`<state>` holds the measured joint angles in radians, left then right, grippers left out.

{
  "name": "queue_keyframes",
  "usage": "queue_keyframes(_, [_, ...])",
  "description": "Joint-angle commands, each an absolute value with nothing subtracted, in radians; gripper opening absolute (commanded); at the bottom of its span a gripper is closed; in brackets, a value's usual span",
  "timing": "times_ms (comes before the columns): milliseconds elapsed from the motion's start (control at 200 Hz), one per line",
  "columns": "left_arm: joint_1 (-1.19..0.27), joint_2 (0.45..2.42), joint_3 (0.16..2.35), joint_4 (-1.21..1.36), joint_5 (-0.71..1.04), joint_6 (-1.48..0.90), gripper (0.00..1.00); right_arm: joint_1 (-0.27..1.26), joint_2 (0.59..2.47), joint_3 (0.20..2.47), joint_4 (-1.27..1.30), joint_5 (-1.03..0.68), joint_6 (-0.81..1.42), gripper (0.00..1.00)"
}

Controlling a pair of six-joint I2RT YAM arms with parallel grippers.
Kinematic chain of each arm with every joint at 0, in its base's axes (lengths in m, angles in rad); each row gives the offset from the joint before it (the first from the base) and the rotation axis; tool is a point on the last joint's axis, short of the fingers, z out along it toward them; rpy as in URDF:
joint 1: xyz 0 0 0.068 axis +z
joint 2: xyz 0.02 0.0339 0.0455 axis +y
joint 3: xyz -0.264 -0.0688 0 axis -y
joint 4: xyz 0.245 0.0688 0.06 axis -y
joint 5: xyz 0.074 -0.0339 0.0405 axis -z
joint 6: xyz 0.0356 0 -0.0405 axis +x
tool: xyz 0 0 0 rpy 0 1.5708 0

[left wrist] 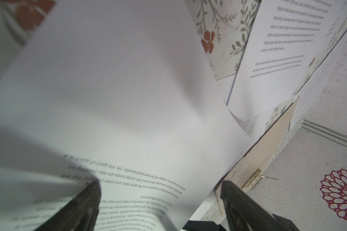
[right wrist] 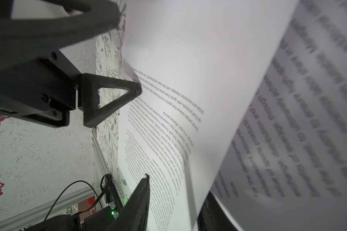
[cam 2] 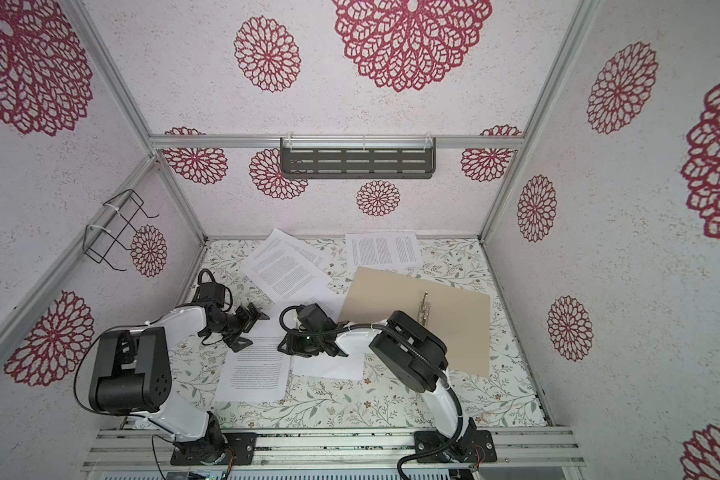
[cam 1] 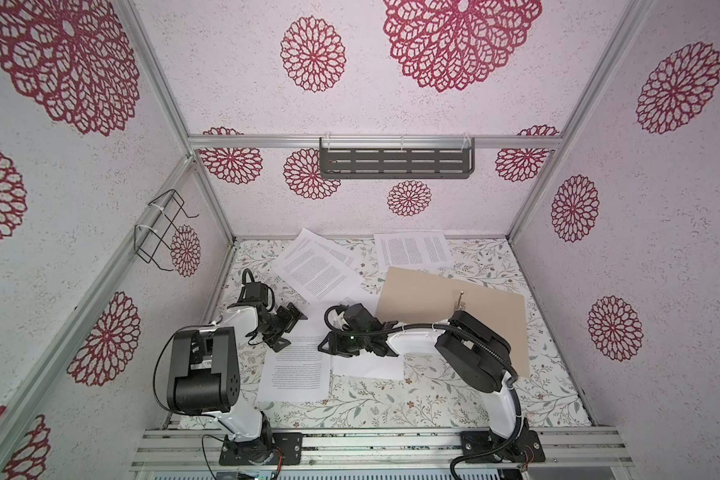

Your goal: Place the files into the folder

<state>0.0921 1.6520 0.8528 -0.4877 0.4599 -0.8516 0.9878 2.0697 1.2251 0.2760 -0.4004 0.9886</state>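
Observation:
The tan folder (cam 1: 474, 303) lies open at the back right, its metal fastener (cam 1: 460, 301) on the spine; it also shows in the left wrist view (left wrist: 276, 130). Several white printed files lie loose: one near the front (cam 1: 296, 374), one under the right arm (cam 1: 370, 368), overlapping ones at the back left (cam 1: 316, 270), and one by the back wall (cam 1: 412, 249). My left gripper (cam 1: 293, 330) (left wrist: 160, 190) stands wide open over a curled sheet (left wrist: 128, 100). My right gripper (cam 1: 328, 338) (right wrist: 176, 196) has reached across the middle. Its jaws stand apart around a raised sheet edge (right wrist: 198, 140).
A floral cloth (cam 1: 433, 399) covers the table. A slotted dark shelf (cam 1: 395, 162) hangs on the back wall and a wire rack (cam 1: 163, 232) on the left wall. An aluminium rail (cam 1: 350, 444) with both arm bases runs along the front edge.

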Motion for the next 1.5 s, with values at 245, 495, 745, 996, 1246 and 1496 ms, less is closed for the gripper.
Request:
queue_keyframes(245, [0.111,1.753,0.767,-0.465,0.357,-0.854,0.97,1.019,2.061,1.256,0.348,-0.277,1.053,0.30])
queue_keyframes(495, [0.120,1.752,0.756,-0.454,0.369,-0.864,0.97,1.042,2.107,1.286,0.364,-0.258,1.078,0.29])
queue_keyframes(745, [0.127,1.748,0.755,-0.449,0.381,-0.865,0.97,1.049,2.108,1.291,0.346,-0.231,1.078,0.19])
queue_keyframes(996, [0.128,1.654,0.826,-0.484,0.462,-0.841,0.97,1.025,2.033,1.331,0.240,-0.234,0.950,0.00])
queue_keyframes(1246, [0.123,1.448,0.924,-0.602,0.472,-0.770,0.97,0.950,1.945,1.404,0.063,-0.348,0.806,0.00])
queue_keyframes(1496, [0.113,1.307,0.997,-0.705,0.438,-0.661,0.97,0.813,1.788,1.358,-0.145,-0.408,0.630,0.00])
